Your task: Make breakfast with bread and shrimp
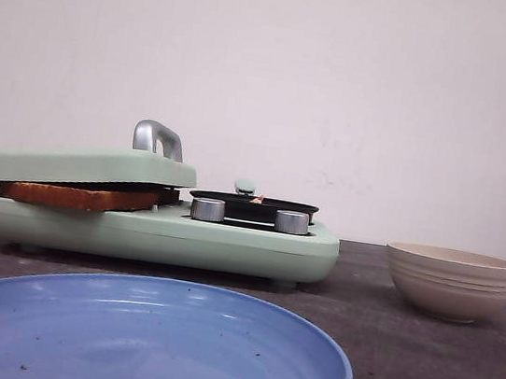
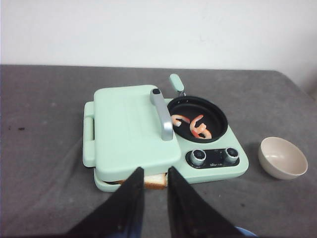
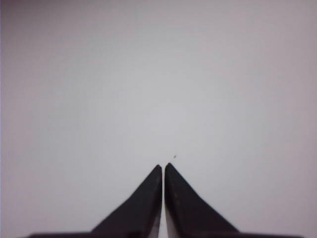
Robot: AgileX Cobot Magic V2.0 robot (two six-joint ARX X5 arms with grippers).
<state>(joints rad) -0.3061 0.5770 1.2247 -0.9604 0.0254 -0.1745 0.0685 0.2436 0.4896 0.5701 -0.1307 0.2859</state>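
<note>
A mint-green breakfast maker [image 2: 163, 144] sits on a dark grey bench [image 2: 44, 148], its hinged press lid [image 2: 130, 126] lowered over bread [image 1: 78, 194]. One toasted brown edge shows under the lid in the front view, and a pale corner pokes out at the near edge in the left wrist view; how many slices lie inside cannot be told. Beside the lid, a small black pan [image 2: 198, 118] with a green handle holds shrimp [image 2: 198, 126]: two or three pink-orange curls, two of them touching, the exact count unclear. Two silver knobs [image 2: 198, 157] sit on the appliance's front panel, below the pan. One beige bowl [image 2: 283, 157] stands apart on the bench to the robot's right of the appliance, and one blue plate [image 1: 132, 342] lies nearest the front camera. The left hand [image 2: 155, 181] hovers above the bench just short of the bread corner, its two dark fingers slightly parted and gripping nothing. The right hand [image 3: 163, 171] faces a blank pale wall, fingertips pressed together with nothing between them.
</note>
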